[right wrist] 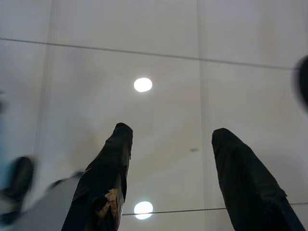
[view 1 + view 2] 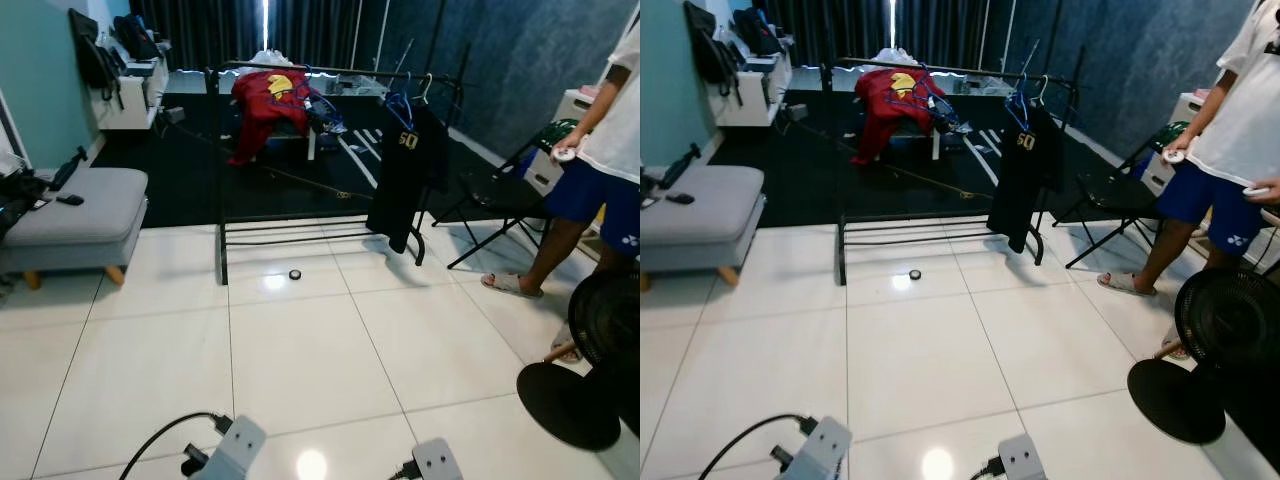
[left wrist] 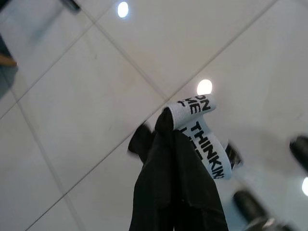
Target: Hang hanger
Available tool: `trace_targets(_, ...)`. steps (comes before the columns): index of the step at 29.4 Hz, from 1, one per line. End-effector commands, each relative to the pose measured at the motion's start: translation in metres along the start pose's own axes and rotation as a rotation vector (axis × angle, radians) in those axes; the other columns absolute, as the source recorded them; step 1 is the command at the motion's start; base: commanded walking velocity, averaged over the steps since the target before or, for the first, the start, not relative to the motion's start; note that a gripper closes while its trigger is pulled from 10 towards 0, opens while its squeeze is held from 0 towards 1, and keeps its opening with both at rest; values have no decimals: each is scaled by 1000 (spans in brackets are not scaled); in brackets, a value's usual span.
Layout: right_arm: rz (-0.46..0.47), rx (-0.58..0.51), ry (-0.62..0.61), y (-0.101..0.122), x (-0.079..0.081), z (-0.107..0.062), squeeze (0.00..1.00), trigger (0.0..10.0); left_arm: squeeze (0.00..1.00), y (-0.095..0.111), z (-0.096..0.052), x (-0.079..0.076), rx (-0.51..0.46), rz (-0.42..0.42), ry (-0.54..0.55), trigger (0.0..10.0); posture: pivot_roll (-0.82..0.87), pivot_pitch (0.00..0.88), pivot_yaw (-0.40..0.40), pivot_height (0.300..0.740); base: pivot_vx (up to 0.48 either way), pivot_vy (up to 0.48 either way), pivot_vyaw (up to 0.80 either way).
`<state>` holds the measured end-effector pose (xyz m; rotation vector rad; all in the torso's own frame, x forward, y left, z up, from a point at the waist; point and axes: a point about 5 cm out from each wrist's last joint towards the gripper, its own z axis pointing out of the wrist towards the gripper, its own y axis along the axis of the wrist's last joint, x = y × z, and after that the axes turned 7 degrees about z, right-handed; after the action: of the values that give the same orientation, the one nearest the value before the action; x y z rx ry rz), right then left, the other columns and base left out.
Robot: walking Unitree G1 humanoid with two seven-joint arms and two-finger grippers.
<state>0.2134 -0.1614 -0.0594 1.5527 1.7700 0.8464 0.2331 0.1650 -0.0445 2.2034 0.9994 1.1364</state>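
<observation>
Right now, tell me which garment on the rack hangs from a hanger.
The black shirt, hanging full length from a blue hanger; the red garment is just draped over a stool behind the rack.

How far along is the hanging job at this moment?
Done: one black shirt hangs on the rack. In hand: the left gripper is shut on a white printed band; the right gripper is open, empty. Left: reach the distant rack and hang.

Home living rm w/ white tile floor (image 2: 300, 370): grey sofa (image 2: 75, 215), clothes rack (image 2: 320, 160) w/ hung black shirt (image 2: 408, 175), standing fan (image 2: 590, 360), dark curtains (image 2: 230, 30).
</observation>
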Motion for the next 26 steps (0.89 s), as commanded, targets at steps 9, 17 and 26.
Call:
trace_targets(9,45,-41,-47,4,-13,-1,0,10000,0,-3,0,3,5,-19,-4,10000,-222,30,25,740,288,0,0)
trace_targets(17,6,-40,-34,2,-20,-3,0,10000,0,4,3,6,-27,-46,24,10000,-207,37,32,740,287,0,0)
trace_targets(26,45,-43,-102,-3,-35,-8,0,10000,0,14,6,-3,-56,-7,-27,10000,-251,35,44,740,290,0,0)
